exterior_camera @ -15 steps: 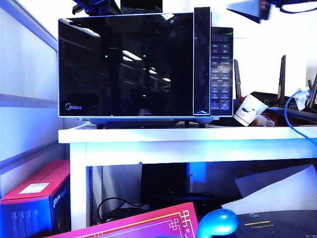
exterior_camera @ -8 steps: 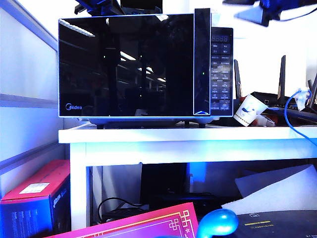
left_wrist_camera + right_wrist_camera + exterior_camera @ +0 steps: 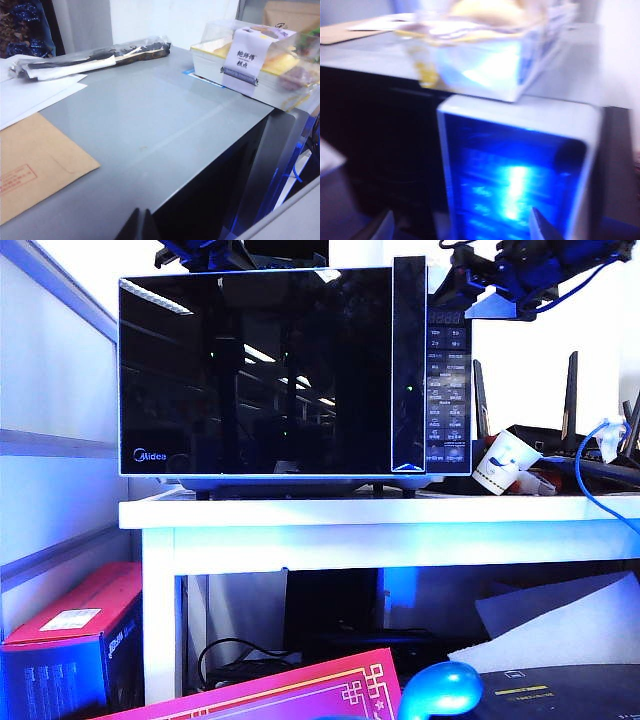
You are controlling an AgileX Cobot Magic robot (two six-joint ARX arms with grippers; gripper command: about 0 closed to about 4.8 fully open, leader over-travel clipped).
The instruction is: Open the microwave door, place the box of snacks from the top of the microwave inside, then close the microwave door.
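glossy black glass fills the front of the microwave (image 3: 295,375) on the white table (image 3: 380,515), and the microwave door (image 3: 255,370) is shut flush against the casing, its small blue logo low at one corner beside the narrow button panel (image 3: 447,385). what has changed is above it: the right gripper (image 3: 462,227), a second ago only a pale blur at the upper edge of the exterior view, has swung in and now hangs level with the oven's top right corner, just past the button panel; its jaws stand wide apart with nothing between them, facing the lit panel. the left gripper (image 3: 140,225) is over the oven's grey top near the front left edge; only a dark tip shows in its wrist view, and its jaws are together with nothing between them. the box of snacks (image 3: 260,62) rests on top of the microwave at the right front corner, overhanging the edge a little: a pale, whitish-yellow tray under a clear lid, banded by a white paper label with dark print. judging by the arm's approach, the door-opening step is about to begin, and nothing of the task is yet done.
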